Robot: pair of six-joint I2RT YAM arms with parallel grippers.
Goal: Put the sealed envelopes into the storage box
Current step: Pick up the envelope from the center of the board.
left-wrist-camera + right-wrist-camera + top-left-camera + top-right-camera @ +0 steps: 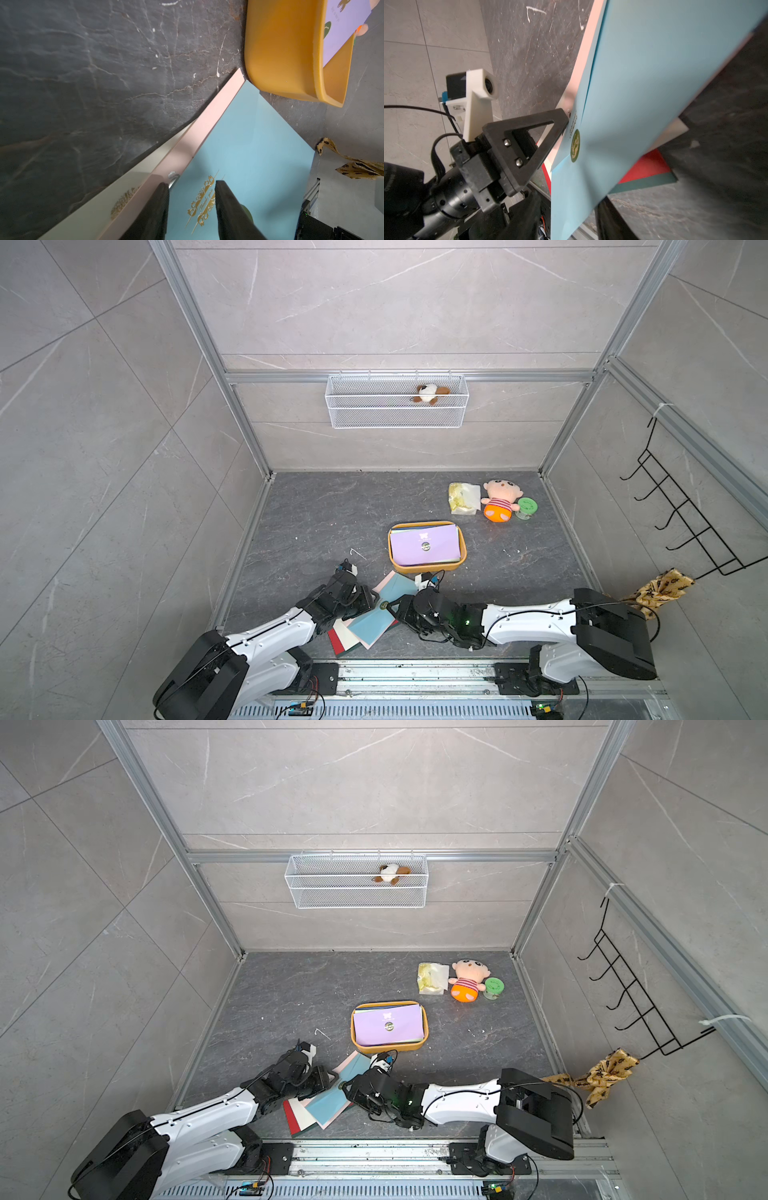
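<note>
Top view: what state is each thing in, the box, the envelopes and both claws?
storage box, holds several envelopes.
lilac envelope, sealed, flat on top inside the box.
light blue envelope, sealed, atop the loose pile outside the box.
pile beneath, fanned out on the table.
left claw, open, over the light blue envelope.
right claw, at that envelope's edge; open or shut unclear.

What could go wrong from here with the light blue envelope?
1. The light blue envelope is tilted up off the stack, with the pink envelope right beneath; that one may drag along.
2. The left gripper and right gripper work very close together; they might collide.
3. The storage box already looks nearly full under the lilac envelope; another could slide off.
</note>
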